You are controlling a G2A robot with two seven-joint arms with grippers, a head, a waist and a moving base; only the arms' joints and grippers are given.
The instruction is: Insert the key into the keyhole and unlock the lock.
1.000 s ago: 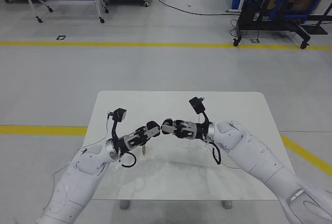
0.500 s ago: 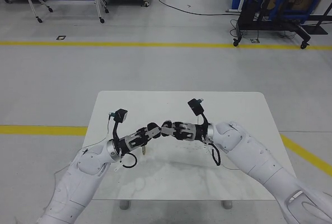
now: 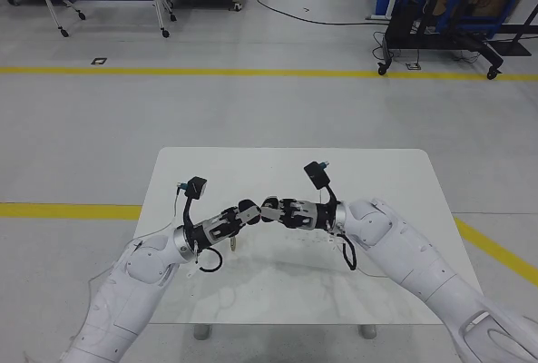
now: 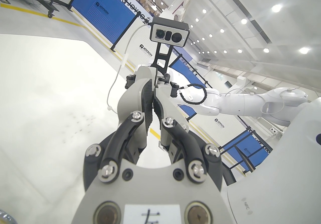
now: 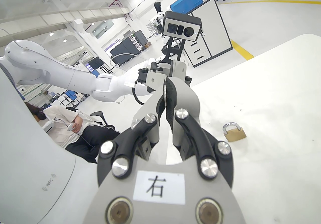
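White table, yellow floor line beyond it. Lock standing upright on table, shackle seemingly shut, off to one side of right gripper and well apart from both sets of fingers. Key not made out anywhere; possibly pinched between pads, too thin to tell. Right gripper closed, pads pressed together. Left gripper likewise closed, nothing discernible in its pinch. Both raised above table, meeting tip to tip at middle of top frame, arms coming in from lower left and lower right.

Likely trouble: key, if passed across here, held by a thin edge only, so apt to twist or drop on early release by one pinch. Tip-to-tip crowding also liable to knock fingers together and skew key's angle. Lock loose and unheld: any push at keyhole apt to slide it across smooth top instead of seating key; no turning without body pinned.

Against a second ago: meeting point practically unchanged. Left gripper now shut, otherwise same pose.
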